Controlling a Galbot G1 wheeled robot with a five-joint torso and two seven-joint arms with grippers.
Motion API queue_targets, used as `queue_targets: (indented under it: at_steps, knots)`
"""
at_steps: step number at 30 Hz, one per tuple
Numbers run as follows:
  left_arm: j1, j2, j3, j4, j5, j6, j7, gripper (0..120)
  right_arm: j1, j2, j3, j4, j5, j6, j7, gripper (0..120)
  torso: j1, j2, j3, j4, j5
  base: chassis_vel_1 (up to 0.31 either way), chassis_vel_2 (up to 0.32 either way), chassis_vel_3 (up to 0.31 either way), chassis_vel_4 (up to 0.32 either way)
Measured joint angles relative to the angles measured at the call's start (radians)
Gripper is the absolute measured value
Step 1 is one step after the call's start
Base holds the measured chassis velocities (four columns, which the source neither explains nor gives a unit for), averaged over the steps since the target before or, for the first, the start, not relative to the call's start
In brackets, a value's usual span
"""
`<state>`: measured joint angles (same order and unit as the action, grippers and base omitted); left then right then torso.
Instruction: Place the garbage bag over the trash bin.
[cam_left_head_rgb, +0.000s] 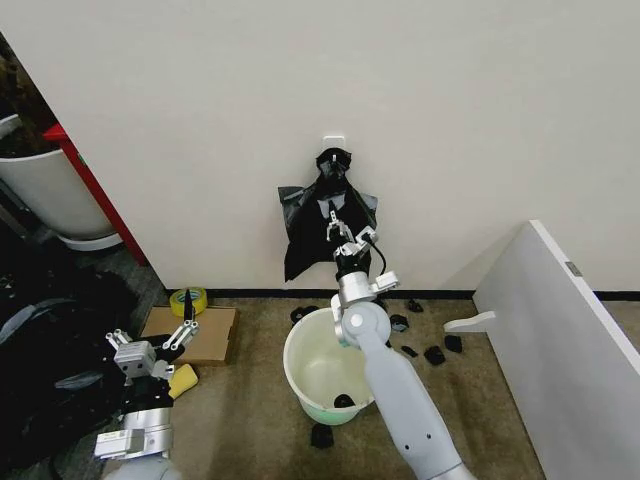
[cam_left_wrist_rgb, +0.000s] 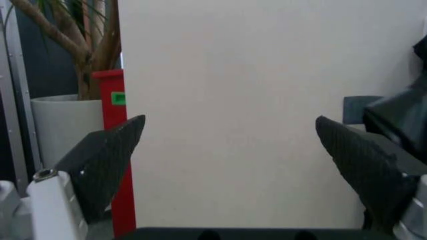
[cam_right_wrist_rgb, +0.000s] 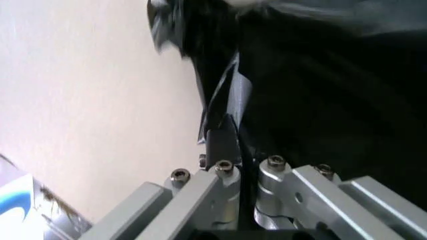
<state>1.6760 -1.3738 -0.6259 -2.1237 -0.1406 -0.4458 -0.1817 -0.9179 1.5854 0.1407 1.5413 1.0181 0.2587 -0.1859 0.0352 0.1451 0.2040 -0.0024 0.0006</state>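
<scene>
The garbage bag (cam_left_head_rgb: 325, 225), glossy black plastic, hangs from a white hook on the wall and spreads out wide below its bunched top. My right gripper (cam_left_head_rgb: 340, 232) reaches up against its lower middle. In the right wrist view the right gripper (cam_right_wrist_rgb: 225, 134) has its fingers pressed together on a fold of the garbage bag (cam_right_wrist_rgb: 320, 90). The trash bin (cam_left_head_rgb: 300, 365), cream-white with a pale green base, stands on the carpet below, under my right forearm. My left gripper (cam_left_head_rgb: 152, 338) waits low at the left, open and holding nothing; the left wrist view has this left gripper (cam_left_wrist_rgb: 230, 122) facing the bare wall.
A flat cardboard box (cam_left_head_rgb: 200, 335) with a yellow tape roll (cam_left_head_rgb: 188, 298) lies left of the bin. Black plastic scraps (cam_left_head_rgb: 432, 353) litter the floor by the wall. A white panel (cam_left_head_rgb: 560, 330) leans at the right. A white planter pot (cam_left_head_rgb: 50, 195), a red post (cam_left_head_rgb: 95, 190) and a dark heap of bags (cam_left_head_rgb: 40, 350) are at the left.
</scene>
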Motion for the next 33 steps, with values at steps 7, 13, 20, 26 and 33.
queue_targets:
  at_steps: [7,13,20,26,33]
  knots:
    - [-0.007,0.003,-0.006,-0.006,-0.019,0.001,-0.001,100,-0.160,-0.120,-0.063,0.132,-0.070,0.000,0.020,0,0.000,0.000,0.000,-0.0004,0.0001,0.000,0.000,0.000,0.000]
    - [-0.014,0.007,-0.007,-0.008,-0.030,0.003,-0.002,100,-0.275,-0.190,-0.089,0.179,-0.145,0.017,-0.004,0,0.000,0.000,0.000,-0.0001,0.0000,0.000,0.000,0.000,0.000]
    - [-0.010,0.008,-0.008,-0.016,-0.032,0.003,-0.002,100,-0.359,-0.252,-0.098,0.158,-0.281,0.069,-0.131,0,0.000,0.000,0.000,-0.0001,0.0001,0.000,0.000,0.000,0.000]
    - [-0.009,0.008,-0.009,-0.021,-0.034,0.003,-0.003,100,-0.397,-0.289,-0.081,0.123,-0.368,0.120,-0.282,0,0.000,0.000,0.000,-0.0002,0.0000,0.000,0.000,0.000,0.000]
    - [-0.014,0.008,-0.010,-0.024,-0.040,0.003,-0.003,100,-0.434,-0.319,-0.025,0.069,-0.452,0.183,-0.511,0,0.000,0.000,0.000,-0.0002,0.0001,0.000,0.000,0.000,0.000]
